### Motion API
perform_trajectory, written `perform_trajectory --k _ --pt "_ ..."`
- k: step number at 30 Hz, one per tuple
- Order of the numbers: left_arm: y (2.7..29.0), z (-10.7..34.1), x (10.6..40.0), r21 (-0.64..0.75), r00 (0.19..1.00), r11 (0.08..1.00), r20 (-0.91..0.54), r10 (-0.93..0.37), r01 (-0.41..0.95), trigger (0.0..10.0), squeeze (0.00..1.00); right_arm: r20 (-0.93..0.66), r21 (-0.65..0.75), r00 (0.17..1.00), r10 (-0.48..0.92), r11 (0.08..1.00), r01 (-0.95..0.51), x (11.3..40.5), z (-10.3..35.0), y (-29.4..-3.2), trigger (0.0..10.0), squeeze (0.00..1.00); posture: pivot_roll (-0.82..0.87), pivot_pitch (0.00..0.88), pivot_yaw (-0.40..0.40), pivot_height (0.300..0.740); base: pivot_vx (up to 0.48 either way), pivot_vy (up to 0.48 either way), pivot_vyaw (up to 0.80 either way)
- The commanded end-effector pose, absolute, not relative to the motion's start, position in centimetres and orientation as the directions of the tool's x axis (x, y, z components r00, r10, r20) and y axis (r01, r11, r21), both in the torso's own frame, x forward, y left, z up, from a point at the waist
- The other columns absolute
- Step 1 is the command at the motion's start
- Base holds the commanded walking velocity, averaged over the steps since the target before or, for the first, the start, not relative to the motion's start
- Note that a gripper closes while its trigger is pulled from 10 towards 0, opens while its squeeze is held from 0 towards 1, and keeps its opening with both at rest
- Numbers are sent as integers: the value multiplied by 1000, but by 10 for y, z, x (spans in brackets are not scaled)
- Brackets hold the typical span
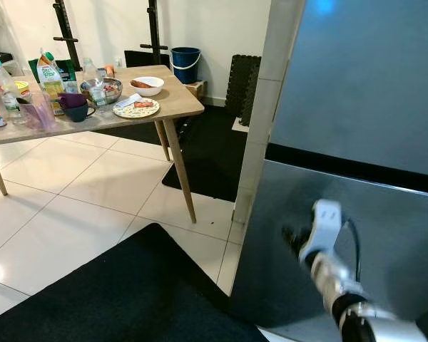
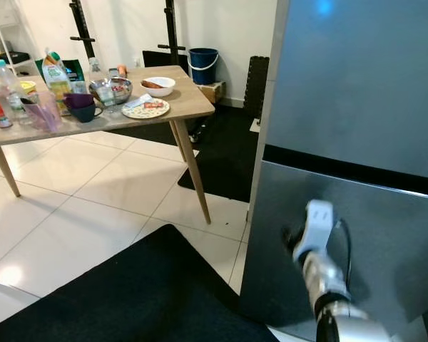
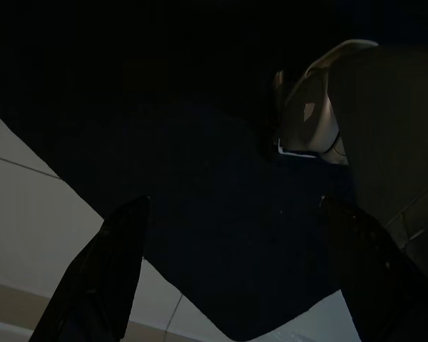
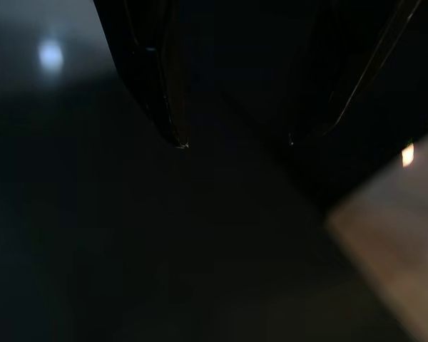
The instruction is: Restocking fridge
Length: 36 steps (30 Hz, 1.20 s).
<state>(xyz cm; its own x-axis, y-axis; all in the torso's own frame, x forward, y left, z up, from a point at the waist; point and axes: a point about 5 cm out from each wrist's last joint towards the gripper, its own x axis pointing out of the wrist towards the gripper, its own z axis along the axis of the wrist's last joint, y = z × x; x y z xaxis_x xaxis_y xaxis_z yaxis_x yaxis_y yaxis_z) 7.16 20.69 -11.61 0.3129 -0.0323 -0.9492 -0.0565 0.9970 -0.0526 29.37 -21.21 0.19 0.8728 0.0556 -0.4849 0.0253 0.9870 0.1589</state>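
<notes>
The grey fridge stands shut on the right, with an upper door (image 1: 364, 78) and a lower door (image 1: 385, 214) split by a dark seam. My right gripper (image 1: 294, 239) is raised close against the lower door's left part. Seen from the right wrist, my right gripper (image 4: 235, 141) is open with nothing between its fingers, facing the dim door. A wooden table (image 1: 178, 103) at the left holds a juice carton (image 1: 48, 75), a water bottle (image 1: 3, 85), a white bowl (image 1: 147, 85) and a plate (image 1: 136, 108). My left gripper (image 3: 233, 203) hangs open over the mat.
A black mat (image 1: 128, 292) lies on the white tiles before the fridge. A second dark rug (image 1: 214, 149) lies between table and fridge. A blue bucket (image 1: 185, 64) and a black stand (image 1: 155, 28) are by the back wall. My foot (image 3: 307, 121) shows below the left gripper.
</notes>
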Motion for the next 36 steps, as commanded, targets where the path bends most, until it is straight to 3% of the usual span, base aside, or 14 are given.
perform_trajectory --k 1,6,8,16,20,30,36 --pt "198 -118 71 -78 305 996 -950 -62 -41 10000 0 -563 91 825 48 996 4 277 -14 -215 10000 0 -39 0 -37 740 0 0 0" --pt "197 -117 74 -79 310 996 -948 -65 -33 10000 0 -691 -12 723 -7 1000 -2 238 -43 -226 10000 0 -46 0 -40 740 0 0 0" --pt "196 -117 78 -79 316 997 -946 -67 -27 10000 0 -767 -76 637 -73 997 23 206 -61 -239 10000 0 -50 0 -43 740 0 0 0" --pt "194 -115 86 -80 326 997 -942 -77 5 10000 0 -812 -116 568 -135 991 71 178 -73 -249 10000 0 -45 0 -42 740 0 0 0" --pt "197 -114 92 -64 326 996 -942 -80 60 10000 0 -868 -138 475 -142 989 45 142 -90 -245 10000 0 -79 9 -29 740 0 0 0" --pt "200 -108 114 -17 392 998 -919 -36 52 10000 0 -876 -157 459 -148 987 20 131 -92 -250 10000 0 -81 22 -19 740 0 0 0" --pt "192 -111 108 -25 376 997 -925 -52 76 10000 0 -876 -166 459 -149 986 3 130 -92 -250 10000 0 -68 22 -24 740 0 0 0"
